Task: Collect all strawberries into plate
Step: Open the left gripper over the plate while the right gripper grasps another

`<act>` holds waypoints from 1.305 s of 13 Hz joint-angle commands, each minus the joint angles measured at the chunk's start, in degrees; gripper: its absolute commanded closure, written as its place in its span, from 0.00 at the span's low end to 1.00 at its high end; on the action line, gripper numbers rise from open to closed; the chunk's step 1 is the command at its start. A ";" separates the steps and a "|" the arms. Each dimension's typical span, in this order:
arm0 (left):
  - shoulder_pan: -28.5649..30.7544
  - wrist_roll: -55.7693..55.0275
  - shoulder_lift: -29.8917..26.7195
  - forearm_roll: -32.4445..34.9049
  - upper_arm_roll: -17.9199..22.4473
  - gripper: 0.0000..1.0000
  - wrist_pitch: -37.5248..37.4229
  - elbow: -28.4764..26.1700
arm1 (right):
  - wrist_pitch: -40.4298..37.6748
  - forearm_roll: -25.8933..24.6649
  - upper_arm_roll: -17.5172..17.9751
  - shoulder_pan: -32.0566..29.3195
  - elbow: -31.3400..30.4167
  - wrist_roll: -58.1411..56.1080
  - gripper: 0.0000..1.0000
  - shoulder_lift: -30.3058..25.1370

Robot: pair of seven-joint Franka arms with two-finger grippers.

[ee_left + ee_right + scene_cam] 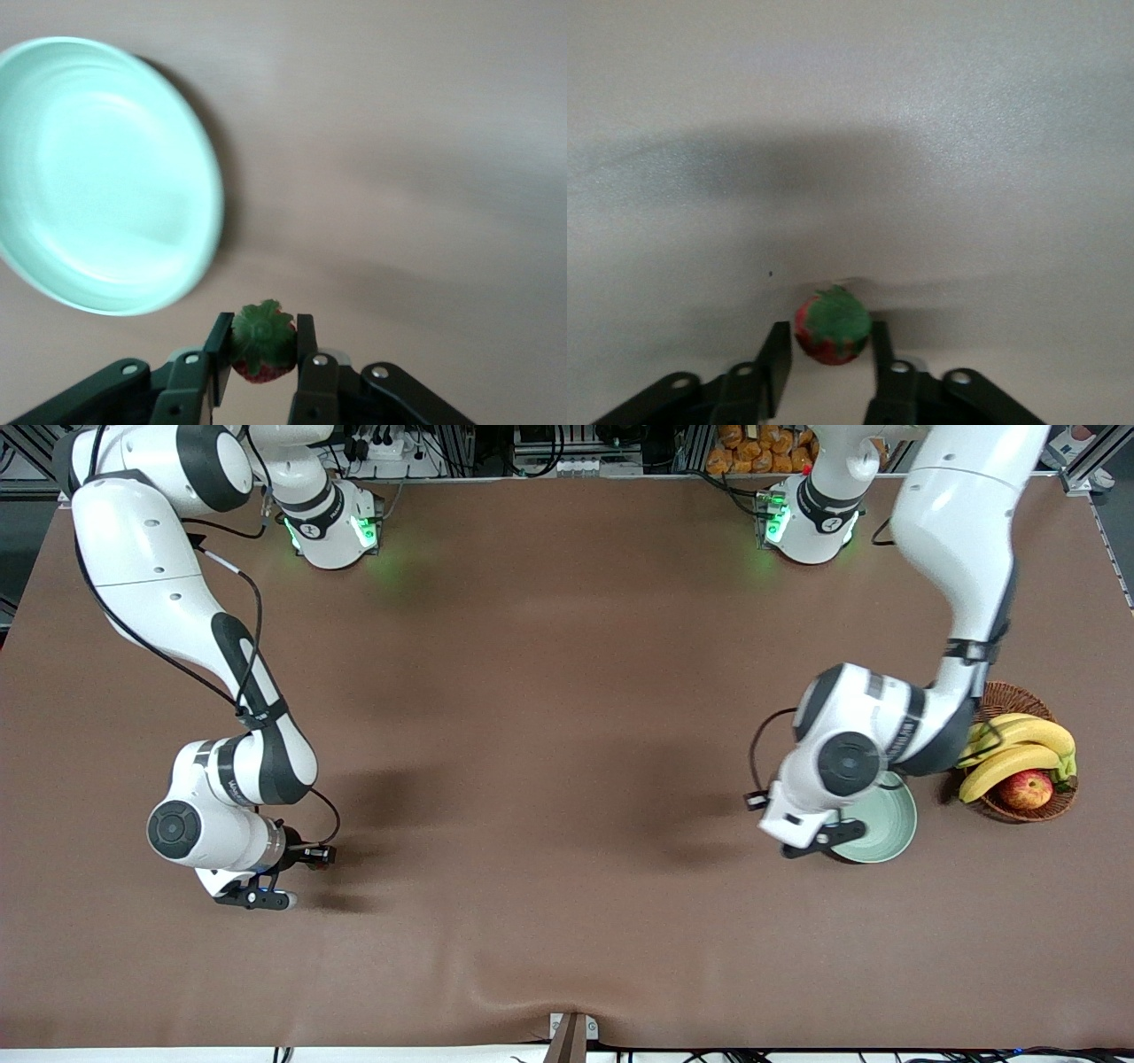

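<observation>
I count two strawberries on my feeds: one (262, 350) at the left claw (824, 840), one (833, 329) at the right claw (257, 897). That makes two claws on two arms. There is one plate (897, 831), one wicker basket (1019, 695), one apple (1026, 788) and one bunch of bananas (1019, 748) on the single bench (549, 735).

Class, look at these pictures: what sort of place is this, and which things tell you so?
Most likely a robotics lab. Two white robot arms stand on a brown-covered table, with cables and metal framing along its edge. The props are a plate and a fruit basket.
</observation>
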 commanded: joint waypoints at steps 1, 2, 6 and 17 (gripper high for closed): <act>4.05 2.03 -0.89 4.56 -0.55 1.00 0.27 -5.02 | 0.10 -1.29 0.84 -0.79 0.27 -0.38 1.00 0.21; 5.54 2.12 -0.45 7.46 -0.64 1.00 0.80 -5.63 | 0.01 -1.29 0.84 -0.62 0.27 -1.69 1.00 0.04; 10.47 5.89 2.89 9.86 -0.73 0.95 7.38 -6.69 | -0.69 -1.12 2.24 0.96 0.27 -2.67 1.00 -2.59; 13.03 17.85 -9.22 3.12 -5.99 0.00 0.38 -4.06 | -0.09 1.26 18.07 6.13 0.10 8.19 1.00 -6.91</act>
